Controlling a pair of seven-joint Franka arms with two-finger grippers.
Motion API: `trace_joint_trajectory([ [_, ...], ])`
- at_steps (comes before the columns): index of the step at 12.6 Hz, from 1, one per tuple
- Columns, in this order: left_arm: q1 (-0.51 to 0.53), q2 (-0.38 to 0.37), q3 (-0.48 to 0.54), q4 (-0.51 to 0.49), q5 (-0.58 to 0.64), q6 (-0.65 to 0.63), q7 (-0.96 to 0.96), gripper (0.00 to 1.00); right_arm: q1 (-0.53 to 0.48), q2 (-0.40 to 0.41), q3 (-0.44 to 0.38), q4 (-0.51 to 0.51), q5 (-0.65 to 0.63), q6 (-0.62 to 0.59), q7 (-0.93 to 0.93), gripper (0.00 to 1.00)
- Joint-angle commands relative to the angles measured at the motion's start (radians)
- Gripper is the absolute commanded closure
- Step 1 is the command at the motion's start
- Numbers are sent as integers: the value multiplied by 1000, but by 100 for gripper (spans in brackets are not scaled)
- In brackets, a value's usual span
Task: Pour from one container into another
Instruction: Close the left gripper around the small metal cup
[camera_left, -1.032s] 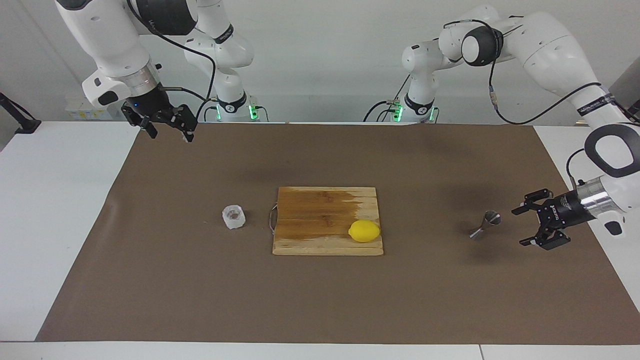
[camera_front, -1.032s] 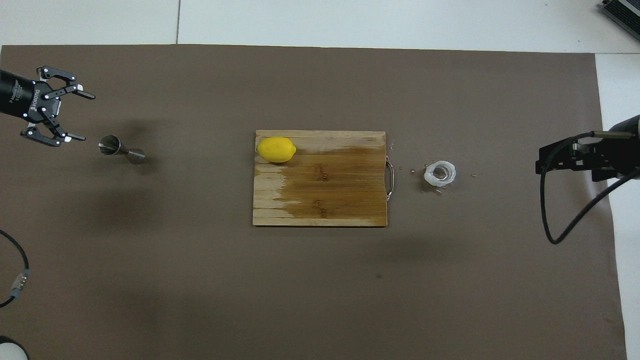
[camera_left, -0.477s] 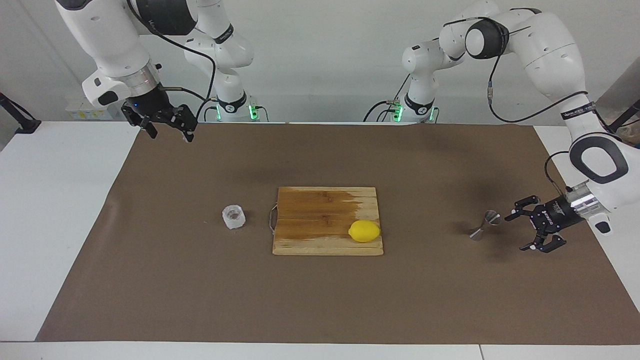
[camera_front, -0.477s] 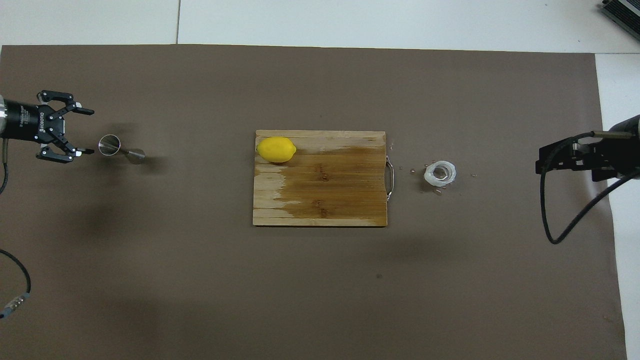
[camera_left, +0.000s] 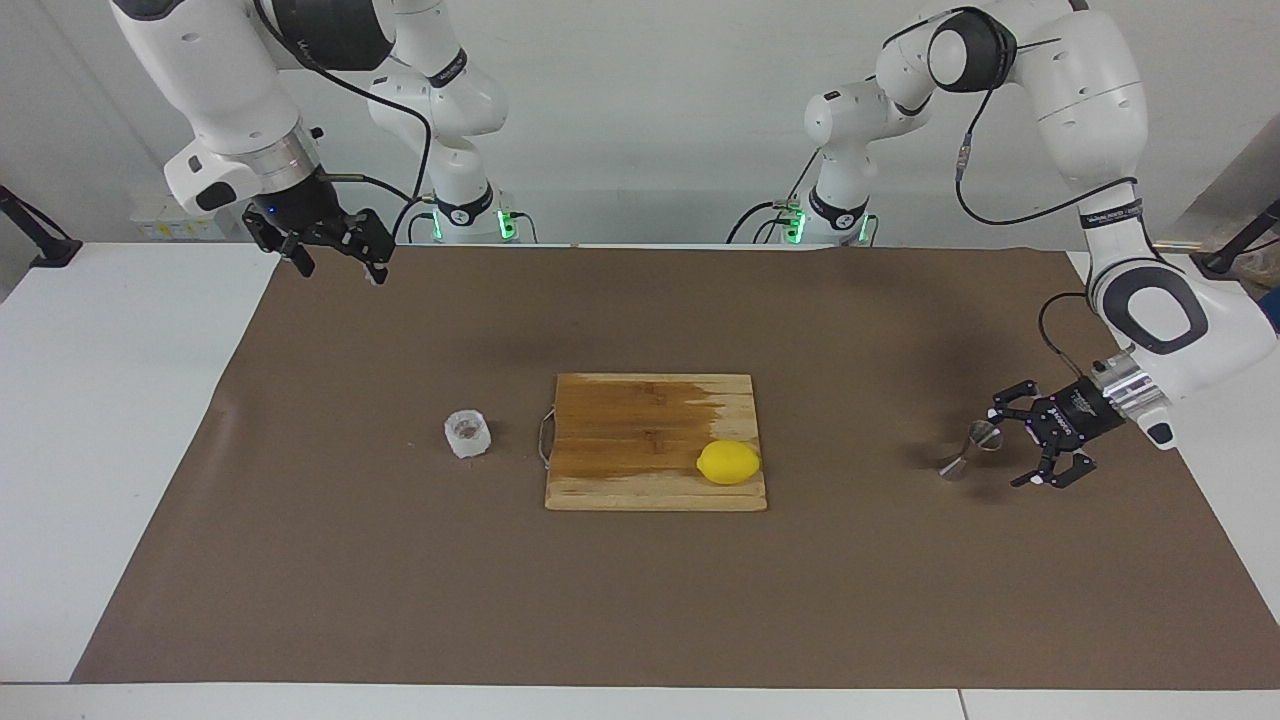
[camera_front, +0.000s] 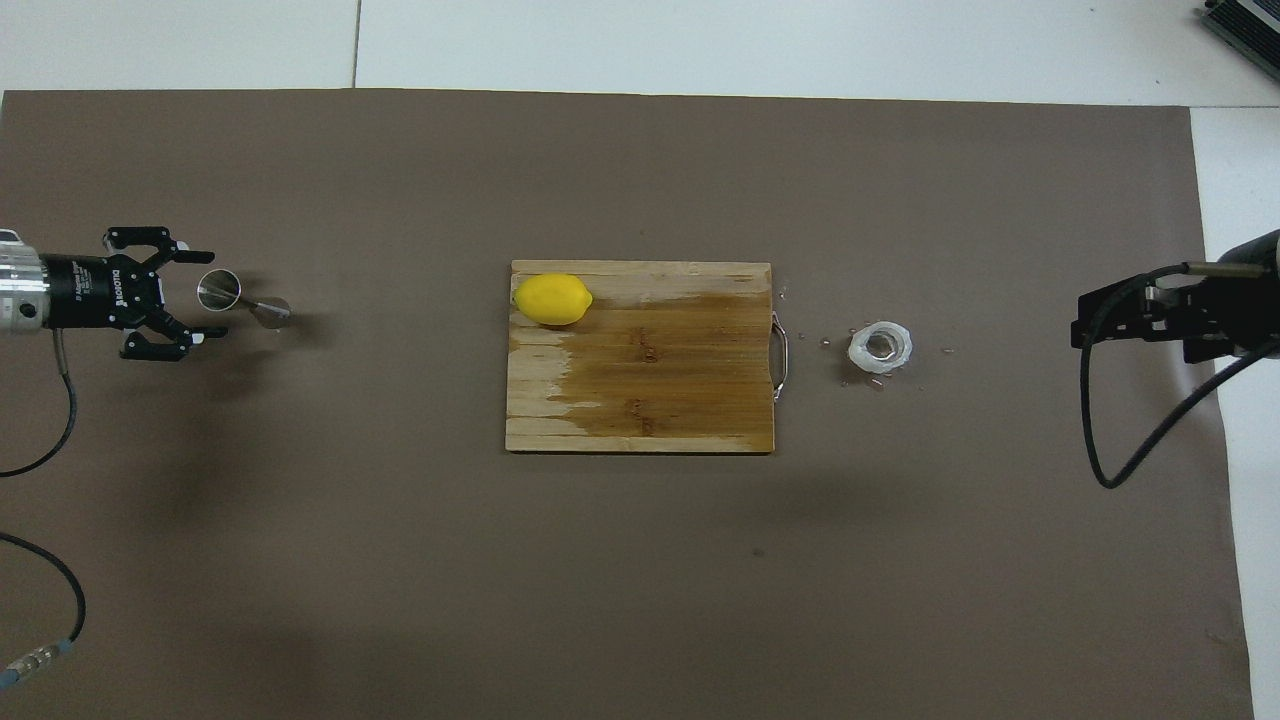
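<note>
Facing view is giving me the clearest read: I am watching my left gripper (camera_left: 1008, 448) hanging low at the left arm's end of the table, fingers spread wide and holding nothing, turned sideways so its mouth is pointing along the table toward the jigger (camera_left: 968, 452). The jigger is sitting just ahead of the fingertips, so close that its upper cone is lining up with the opening, though I am not seeing contact. It is standing on the brown mat (camera_left: 640, 600), and I am judging its long axis as roughly upright; in the overhead view it is looking stretched out along the table, which I am putting down to the steep camera angle. That axis is running across the line of the spread fingers, so a straight advance with the jaws straddling the narrow waist is looking like the move this hinges on.

The cup (camera_left: 467, 433) is sitting well away from this gripper, past the cutting board (camera_left: 655, 470) and the lemon (camera_left: 728, 462) lying on it, toward the right arm's end. My right gripper (camera_left: 330, 255) is waiting, raised over the mat's edge at that end, also spread and empty, and it is plainly the nearer one to the cup, just as the left is the nearer one to the jigger.
</note>
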Motion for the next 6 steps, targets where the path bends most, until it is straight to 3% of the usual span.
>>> trace_joint_trajectory([
  [1, -8, -71, 3, -127, -91, 64, 58, 0, -15, 4, 7, 10, 27, -5, -18, 0],
  [6, -18, -93, -2, -202, -205, 112, 130, 0, -15, 4, 7, 10, 27, -5, -18, 0],
])
